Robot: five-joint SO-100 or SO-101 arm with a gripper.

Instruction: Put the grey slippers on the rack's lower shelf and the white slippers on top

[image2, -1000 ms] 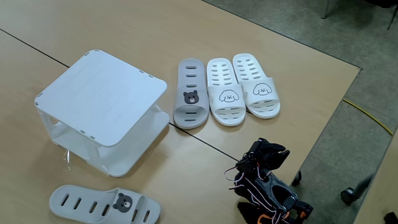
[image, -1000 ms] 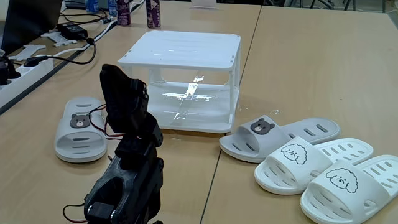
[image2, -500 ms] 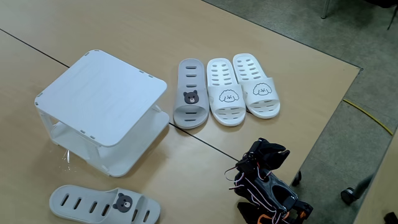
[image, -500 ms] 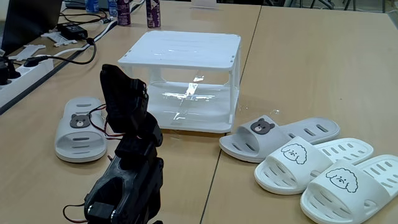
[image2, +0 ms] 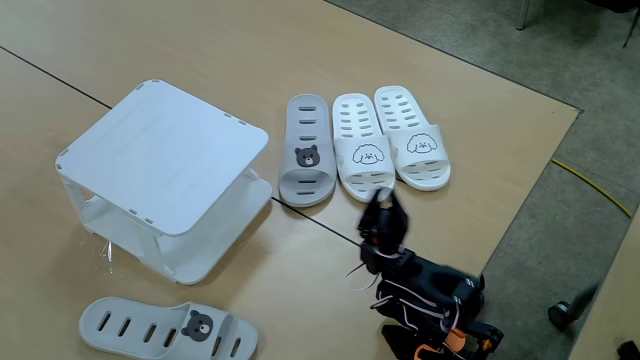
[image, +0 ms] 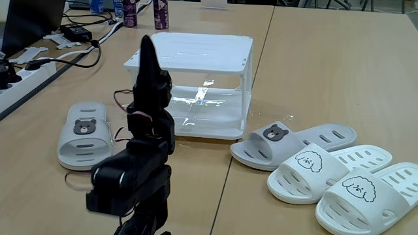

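One grey slipper lies alone, left of the rack in one fixed view. The other grey slipper lies beside the two white slippers in a row. The white rack stands with its top and its glossy lower shelf bare. My black gripper is raised and stretched forward. It looks shut and holds nothing, and in one fixed view its tip appears close to the toe end of the nearer white slipper.
A power strip, black cables and bottles sit at the table's far left. The table edge runs close to the arm's base, with floor and a yellow cable beyond.
The arm has unfolded from its curled rest pose. The gripper has swung forward towards the row of slippers. The slippers and the rack have not moved.
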